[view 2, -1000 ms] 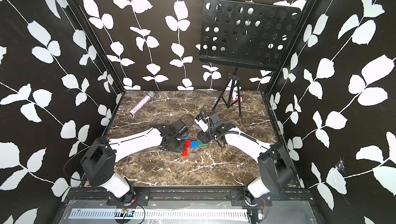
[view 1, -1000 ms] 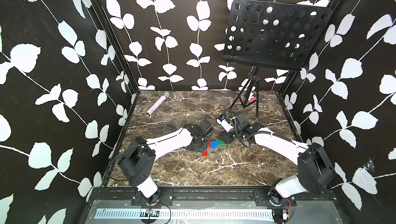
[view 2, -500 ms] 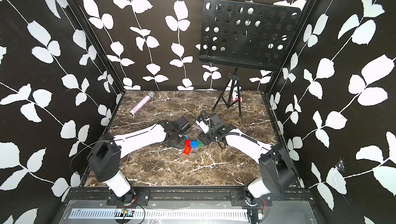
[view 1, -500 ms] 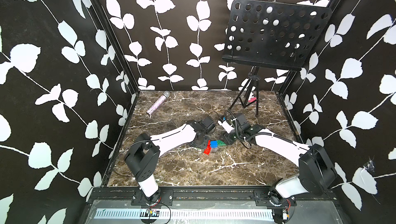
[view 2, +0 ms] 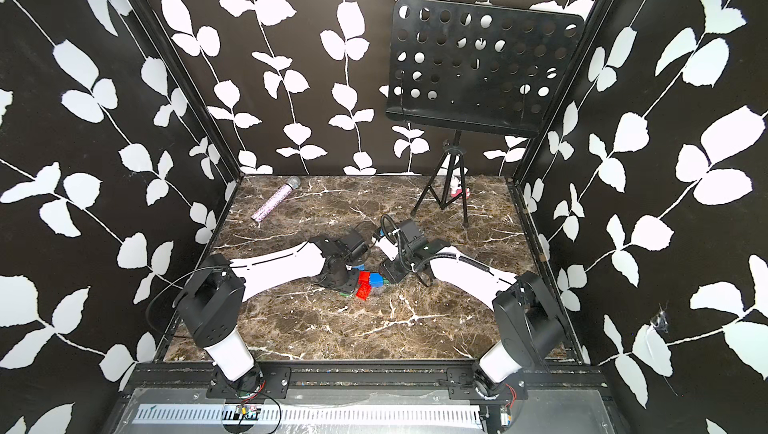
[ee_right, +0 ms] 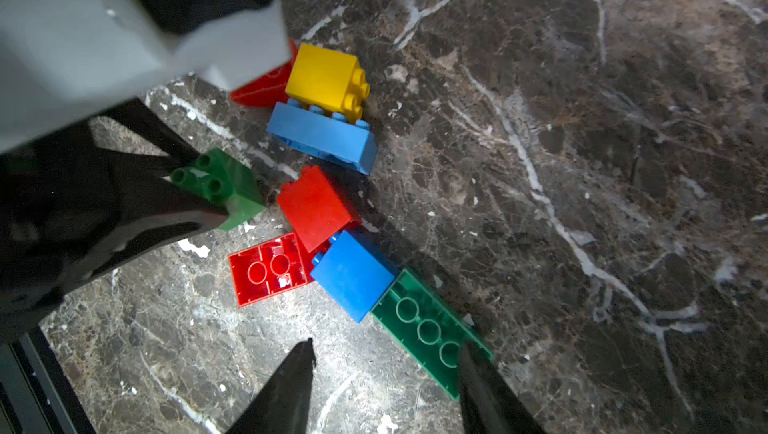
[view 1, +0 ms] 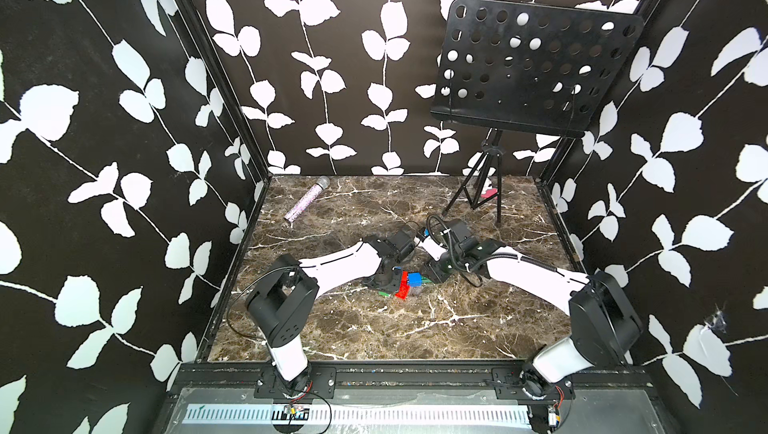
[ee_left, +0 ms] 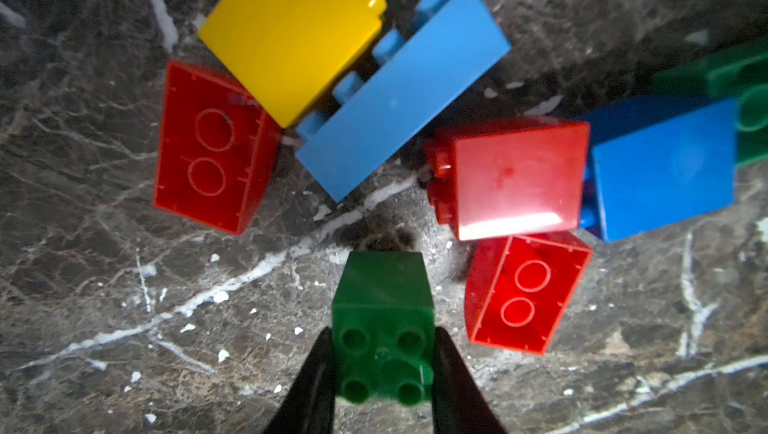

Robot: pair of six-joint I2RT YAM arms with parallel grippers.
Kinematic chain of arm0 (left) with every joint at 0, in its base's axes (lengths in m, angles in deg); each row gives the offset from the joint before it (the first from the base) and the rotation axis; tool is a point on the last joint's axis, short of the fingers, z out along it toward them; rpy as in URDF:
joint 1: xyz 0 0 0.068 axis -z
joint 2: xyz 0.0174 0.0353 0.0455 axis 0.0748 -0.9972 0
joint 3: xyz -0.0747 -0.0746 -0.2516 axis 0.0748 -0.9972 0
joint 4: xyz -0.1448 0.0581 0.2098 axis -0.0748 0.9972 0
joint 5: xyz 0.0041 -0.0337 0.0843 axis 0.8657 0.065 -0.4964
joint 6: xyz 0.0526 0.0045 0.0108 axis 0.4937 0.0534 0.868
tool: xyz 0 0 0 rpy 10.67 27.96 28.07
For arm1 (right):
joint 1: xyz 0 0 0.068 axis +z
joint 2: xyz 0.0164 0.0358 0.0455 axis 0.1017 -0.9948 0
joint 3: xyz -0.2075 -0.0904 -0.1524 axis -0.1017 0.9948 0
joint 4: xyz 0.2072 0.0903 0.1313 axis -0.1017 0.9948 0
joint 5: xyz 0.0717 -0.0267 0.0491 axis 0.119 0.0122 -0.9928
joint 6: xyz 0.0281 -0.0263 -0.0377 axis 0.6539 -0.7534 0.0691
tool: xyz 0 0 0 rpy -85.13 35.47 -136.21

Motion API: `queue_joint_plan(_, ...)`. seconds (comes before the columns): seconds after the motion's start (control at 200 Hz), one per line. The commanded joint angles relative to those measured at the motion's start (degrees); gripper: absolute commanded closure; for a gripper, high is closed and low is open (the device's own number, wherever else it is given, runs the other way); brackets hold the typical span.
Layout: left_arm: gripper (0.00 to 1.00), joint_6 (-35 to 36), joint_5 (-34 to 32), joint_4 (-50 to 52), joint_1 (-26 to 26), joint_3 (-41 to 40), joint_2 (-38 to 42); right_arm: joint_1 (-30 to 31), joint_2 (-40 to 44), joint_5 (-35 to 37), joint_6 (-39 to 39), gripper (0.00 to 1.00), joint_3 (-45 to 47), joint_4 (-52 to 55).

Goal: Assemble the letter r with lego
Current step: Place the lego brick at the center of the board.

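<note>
Tabletop: dark brown marble-pattern tabletop (view 1: 374, 328), glossy, with white veins.
Lego: chunky glossy plastic lego (view 1: 402, 291), round studs on top, hollow undersides with moulded rings. It sat as a loose cluster mid-table between the two arms.
Left gripper: left gripper (ee_left: 382, 353), black tapered fingers clamped on two opposite sides of the small square green plastic brick (ee_left: 382, 299).
Green brick: four studs faced the left wrist camera. It sat at the cluster's near-left edge, tilted. Couldn't tell if it touched the table.
Right gripper: right gripper (ee_right: 386, 349), fingers apart, nothing held. One fingertip overlapped the end of the long dark green plastic brick (ee_right: 424, 328).
Long green: lay underside-up with its rings showing, on the cluster's right side.
Blue: square blue plastic brick (ee_right: 353, 274) lay on its side against the long green's other end.
Red: red plastic brick on its side (ee_right: 316, 207) lay against the blue one. The underside-up red brick (ee_right: 270, 272) lay just beside it. A second underside-up red brick (ee_left: 212, 149) lay by the yellow one.
Yellow/light blue: square yellow plastic brick (ee_right: 324, 79) lay on its side against the studs of the long light blue plastic brick (ee_right: 324, 137). Both sat at the cluster end away from the right gripper.
</note>
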Motion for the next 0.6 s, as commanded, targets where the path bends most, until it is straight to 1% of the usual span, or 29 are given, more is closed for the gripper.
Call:
queue_joint_plan(0.0, 0.85, -1.5, 0.4, -1.7, -0.1, -0.8, 0.1, 1.3, -1.8, -0.8, -2.7, 0.45, -2.2, 1.6)
queue_joint_plan(0.03, 0.82, -1.8, 0.4, -2.0, -0.1, -0.9, 0.0, 1.5, -1.8, -0.8, -2.8, 0.45, -2.6, 1.7)
queue_joint_plan(0.065, 0.76, -2.1, 0.5, -2.5, -0.1, -1.3, 0.1, 1.8, -3.8, -0.8, -2.8, 0.45, -2.9, 1.7)
queue_joint_plan(0.13, 0.55, -3.0, 0.6, -4.0, -0.1, -2.3, 0.9, 2.2, -4.7, -0.7, -2.9, 0.45, -3.3, 1.4)
queue_joint_plan(0.175, 0.46, -3.5, 0.7, -5.2, -0.1, -3.3, 2.0, 2.4, -5.2, -0.6, -2.8, 0.46, -3.3, 0.9)
queue_joint_plan(0.31, 0.33, -4.7, 0.4, -9.0, -0.1, -6.4, 6.7, 2.5, -5.7, -0.4, -2.9, 0.46, -3.3, 0.1)
queue_joint_plan(0.33, 0.29, -4.8, 0.2, -9.4, -0.1, -6.8, 7.5, 2.5, -5.7, -0.6, -3.0, 0.46, -3.3, -0.1)
queue_joint_plan(0.405, 0.27, -5.7, -1.4, -11.2, -0.2, -9.0, 11.5, 2.6, -5.6, -1.0, -3.2, 0.46, -3.6, -0.4)
queue_joint_plan(0.485, 0.25, -7.2, -3.2, -14.1, -1.1, -12.2, 17.6, 2.8, -5.5, -1.4, -3.5, 0.46, -3.7, -1.4)
queue_joint_plan(0.55, 0.23, -8.1, -3.4, -17.0, -3.3, -15.5, 23.5, 3.2, -5.6, -2.1, -4.0, 0.46, -3.8, -2.5)
queue_joint_plan(0.595, 0.19, -8.4, -2.3, -19.4, -5.6, -18.0, 27.6, 3.4, -6.0, -2.7, -4.4, 0.46, -4.2, -2.9)
